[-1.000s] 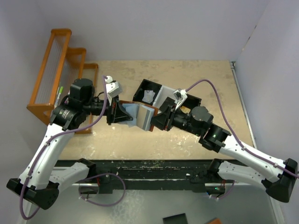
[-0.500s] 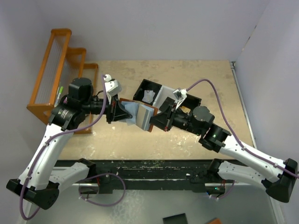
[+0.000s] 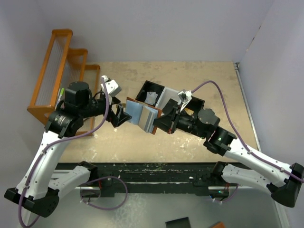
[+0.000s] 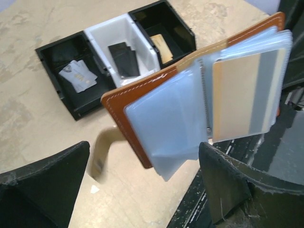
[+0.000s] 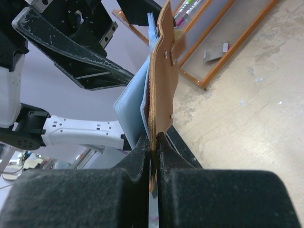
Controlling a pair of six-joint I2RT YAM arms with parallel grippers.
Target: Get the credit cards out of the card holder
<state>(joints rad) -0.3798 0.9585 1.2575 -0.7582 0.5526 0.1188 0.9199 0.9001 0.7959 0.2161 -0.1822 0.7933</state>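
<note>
The right tool (image 3: 159, 122) is clamped shut on the right edge of the card holder (image 3: 141, 115) and holds it in the air over the middle of the worktop (image 3: 199, 76), a little toward the left edge. From the right wrist, the brown leather cover stands upright between the two closed fingers (image 5: 137, 156), snap studs showing.

The holder hangs open, its pale blue-grey plastic sleeves fanned out toward the left arm. One sleeve holds a gold-orange card (image 4: 236, 97).

The left tool (image 3: 121, 115) stands wide open just beside the holder's left side, gripping nothing; its two fingers (image 4: 45, 183) frame the sleeves without touching them.

Beyond the holder, toward the far edge, a three-compartment tray (image 4: 80, 110) sits on the worktop. A black card (image 4: 122, 58) lies in its white middle compartment, a gold card (image 4: 162, 46) in the black compartment on one side, and a pale piece (image 4: 78, 78) in the black compartment on the other.

An orange rack (image 3: 52, 71) stands along the left edge.
</note>
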